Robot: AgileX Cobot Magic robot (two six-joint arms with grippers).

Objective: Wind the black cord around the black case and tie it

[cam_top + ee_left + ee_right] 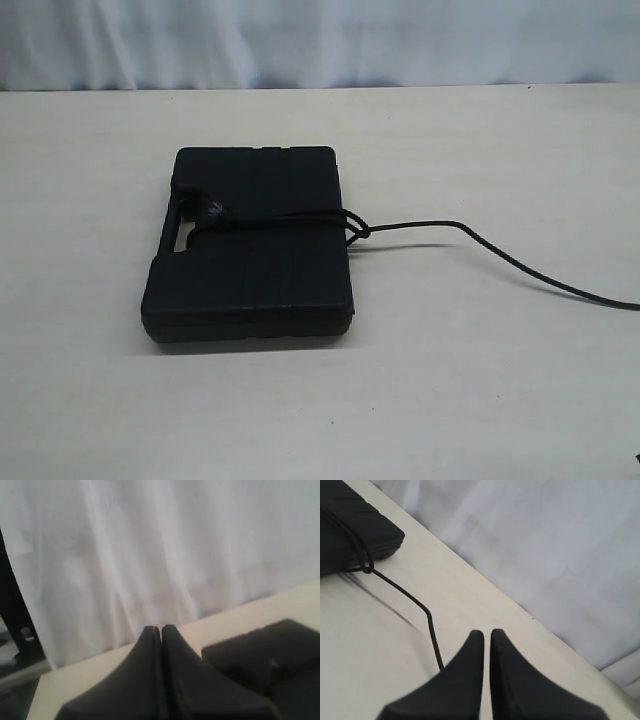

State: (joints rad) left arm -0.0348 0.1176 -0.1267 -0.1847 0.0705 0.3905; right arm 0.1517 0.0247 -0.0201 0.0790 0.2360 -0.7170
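Already looped across flat-lying case [250,245] at centre, knot [362,231] at its right edge — loose cord [480,240] tail stretching rightward, long axis toward right gripper [486,640], thus nearer to that arm. Both clenched, apparently on nothing — left gripper [161,630] raised beside case, away from tail.

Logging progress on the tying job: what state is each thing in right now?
case: closed, lying flat on the table.
cord: runs across the case top, knotted at its edge, tail loose on the table.
left gripper: shut, empty.
right gripper: shut, over the cord's tail; no grip visible.
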